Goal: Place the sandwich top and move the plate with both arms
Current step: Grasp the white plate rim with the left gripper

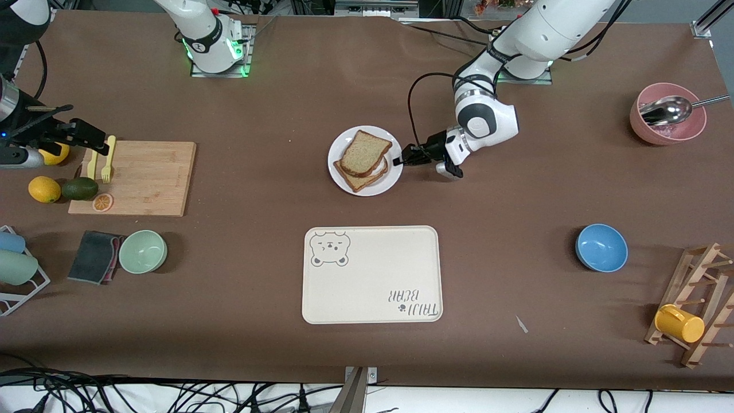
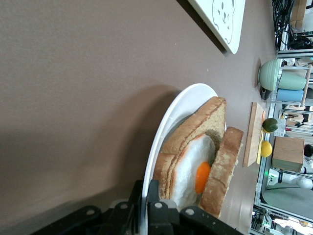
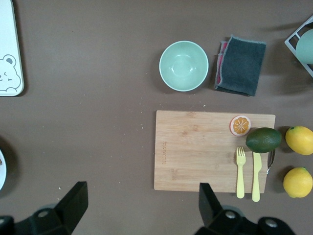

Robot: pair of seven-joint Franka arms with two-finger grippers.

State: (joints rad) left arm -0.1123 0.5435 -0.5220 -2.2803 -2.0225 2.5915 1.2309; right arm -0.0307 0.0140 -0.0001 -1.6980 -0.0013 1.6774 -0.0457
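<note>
The white plate [image 1: 344, 140] sits mid-table and holds a sandwich. The sandwich top [image 1: 363, 152], a light speckled slice, lies slightly askew on the lower toast. In the left wrist view the plate [image 2: 171, 117] carries toast, a fried egg [image 2: 198, 174] and the sandwich top [image 2: 222, 166]. My left gripper [image 1: 402, 160] is shut on the plate's rim at the edge toward the left arm's end; in its wrist view the left gripper [image 2: 146, 191] has one finger on each face of the rim. My right gripper [image 1: 86, 136] hangs open and empty over the cutting board's edge, and is seen wide open in its own view [image 3: 142, 205].
The cream bear-print tray [image 1: 373, 275] lies nearer the front camera than the plate. A wooden cutting board [image 1: 135, 178] with fork, knife, avocado and lemons, a green bowl [image 1: 143, 251] and a cloth sit toward the right arm's end. A blue bowl [image 1: 601, 247], pink bowl [image 1: 668, 115] and rack sit toward the left arm's end.
</note>
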